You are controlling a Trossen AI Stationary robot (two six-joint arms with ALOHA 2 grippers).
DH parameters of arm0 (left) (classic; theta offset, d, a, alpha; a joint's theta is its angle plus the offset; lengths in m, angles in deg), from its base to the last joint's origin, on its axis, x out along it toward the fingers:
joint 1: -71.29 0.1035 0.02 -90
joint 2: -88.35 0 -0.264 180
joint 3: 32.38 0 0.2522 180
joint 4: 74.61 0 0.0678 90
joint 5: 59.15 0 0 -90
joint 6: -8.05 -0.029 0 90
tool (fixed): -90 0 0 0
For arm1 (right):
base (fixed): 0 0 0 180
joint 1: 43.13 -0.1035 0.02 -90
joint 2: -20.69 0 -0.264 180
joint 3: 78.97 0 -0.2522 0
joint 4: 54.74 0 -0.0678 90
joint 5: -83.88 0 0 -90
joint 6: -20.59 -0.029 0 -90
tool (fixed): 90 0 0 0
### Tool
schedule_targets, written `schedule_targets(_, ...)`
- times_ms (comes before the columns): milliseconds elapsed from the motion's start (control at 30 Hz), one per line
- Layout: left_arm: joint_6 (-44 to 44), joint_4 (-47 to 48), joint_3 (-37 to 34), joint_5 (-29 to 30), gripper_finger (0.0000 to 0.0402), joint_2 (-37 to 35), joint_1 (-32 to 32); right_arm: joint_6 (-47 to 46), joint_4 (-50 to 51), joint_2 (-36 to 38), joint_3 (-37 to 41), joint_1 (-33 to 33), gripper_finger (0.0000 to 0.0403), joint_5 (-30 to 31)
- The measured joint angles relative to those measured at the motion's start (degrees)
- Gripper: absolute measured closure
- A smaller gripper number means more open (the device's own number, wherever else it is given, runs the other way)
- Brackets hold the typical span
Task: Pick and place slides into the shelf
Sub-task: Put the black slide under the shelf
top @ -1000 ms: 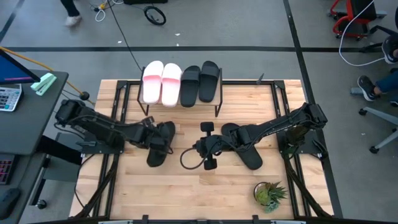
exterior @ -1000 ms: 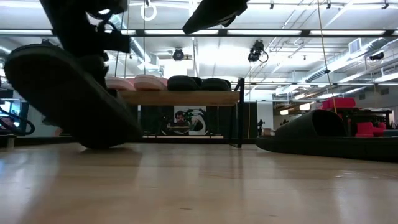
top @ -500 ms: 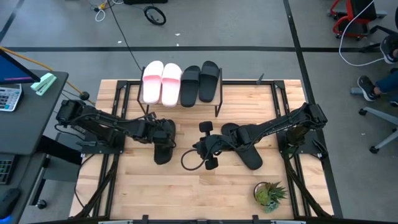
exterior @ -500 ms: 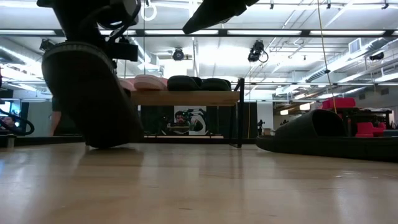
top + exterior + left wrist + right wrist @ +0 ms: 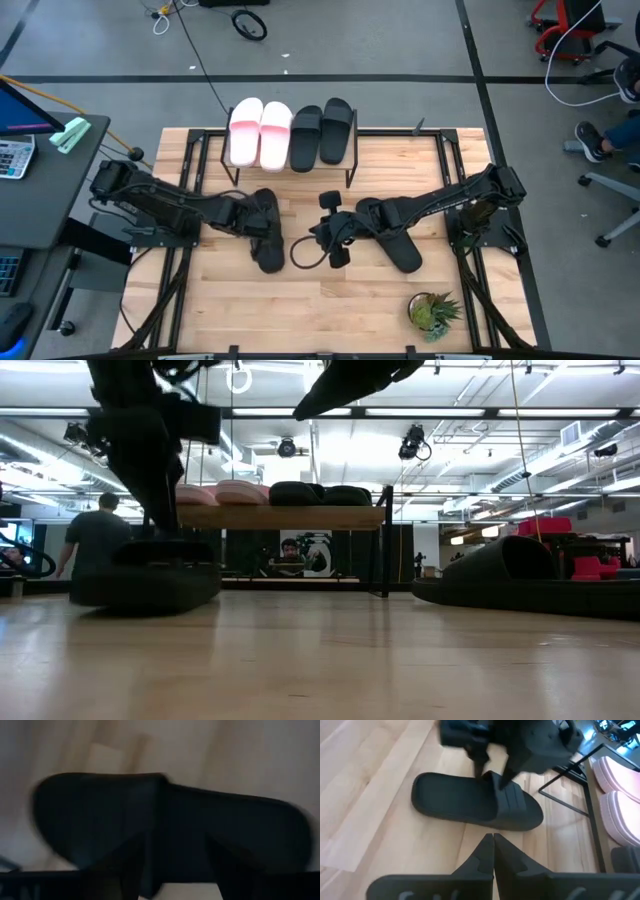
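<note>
Reaching in low from the table's left edge, the left arm lay stretched toward the middle, its left gripper (image 5: pixel 258 214) set down over a black slide (image 5: pixel 266 233) that rested flat on the tabletop (image 5: pixel 300 300) in front of the shelf (image 5: pixel 290 150). In the right wrist view the left gripper's fingers (image 5: pixel 492 770) straddled the slide's strap (image 5: pixel 512 800), letting go of it, with the sole flat on the wood. The low view showed the same slide (image 5: pixel 146 580) sitting level on the table under the dark arm.

The right arm extended from the table's right edge toward the centre, crossing above a second black slide (image 5: pixel 395 240) that lay on the table. Its right gripper (image 5: pixel 330 232) hovered near the middle, facing the left gripper, and its fingers (image 5: pixel 493 857) were pressed together with nothing between them.

On the shelf's plank top sat four slides side by side: two pale pink slides (image 5: pixel 260 130) on the left and two more black ones (image 5: pixel 322 130) on the right. A small potted plant (image 5: pixel 433 312) stood near the table's front right corner. A person (image 5: pixel 97 540) stood in the room behind the table.
</note>
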Motion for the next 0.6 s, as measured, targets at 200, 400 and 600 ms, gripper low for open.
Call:
schedule_targets(200, 0.0, -0.6, 2.9, -8.6, 0.0213, -0.1, -5.9, -2.2, 0.0, 0.0, 0.0, 0.7, 0.0398, 0.0)
schedule_targets(400, 1.5, -4.6, 2.9, -10.5, 0.0212, 2.2, -14.0, -2.5, 0.0, 0.0, 0.0, 0.6, 0.0398, 0.0)
schedule_targets(600, 1.2, -10.6, 2.9, -5.2, 0.0204, 8.5, -17.3, -2.6, -0.1, 0.0, 0.0, 0.6, 0.0398, 0.0)
